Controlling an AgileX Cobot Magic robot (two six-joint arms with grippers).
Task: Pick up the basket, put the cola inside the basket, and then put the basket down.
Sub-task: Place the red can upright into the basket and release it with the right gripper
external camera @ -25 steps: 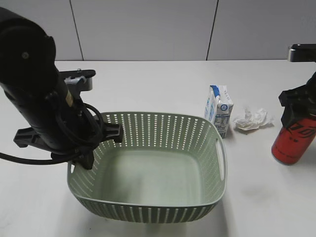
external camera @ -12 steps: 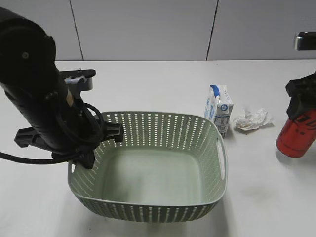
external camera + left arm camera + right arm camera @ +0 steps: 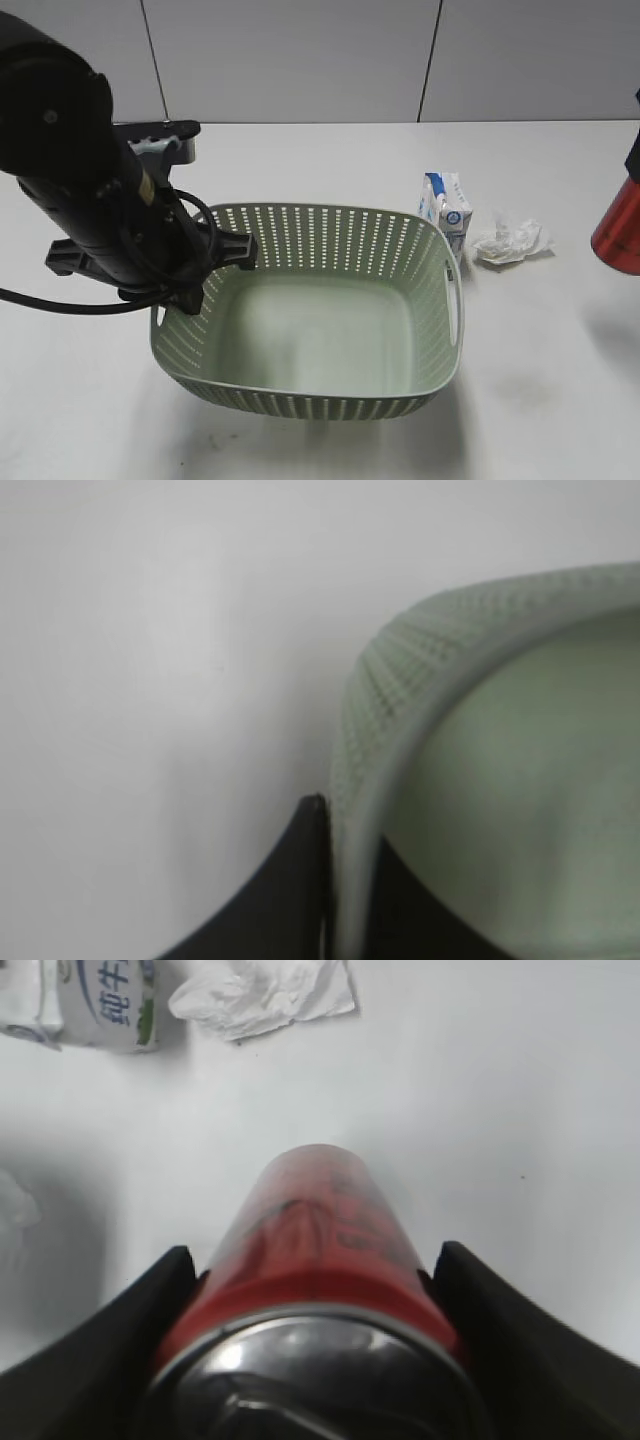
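Observation:
The pale green slotted basket [image 3: 320, 330] hangs a little above the white table, tilted, empty inside. My left gripper [image 3: 215, 262] is shut on its left rim; in the left wrist view the jaws [image 3: 345, 880] pinch the basket wall [image 3: 400, 680]. My right gripper [image 3: 310, 1290] is shut on the red cola can [image 3: 310, 1240] and holds it off the table. In the exterior view only the can's red side [image 3: 620, 232] shows at the right edge; the right gripper itself is mostly cut off there.
A blue-and-white milk carton [image 3: 446, 220] stands just behind the basket's right corner, also in the right wrist view [image 3: 95, 1000]. A crumpled white paper [image 3: 512, 242] lies right of it, seen too in the right wrist view [image 3: 262, 995].
The right gripper has lifted the cola up and to the right, off the table. The left gripper has shifted the basket slightly right and back.

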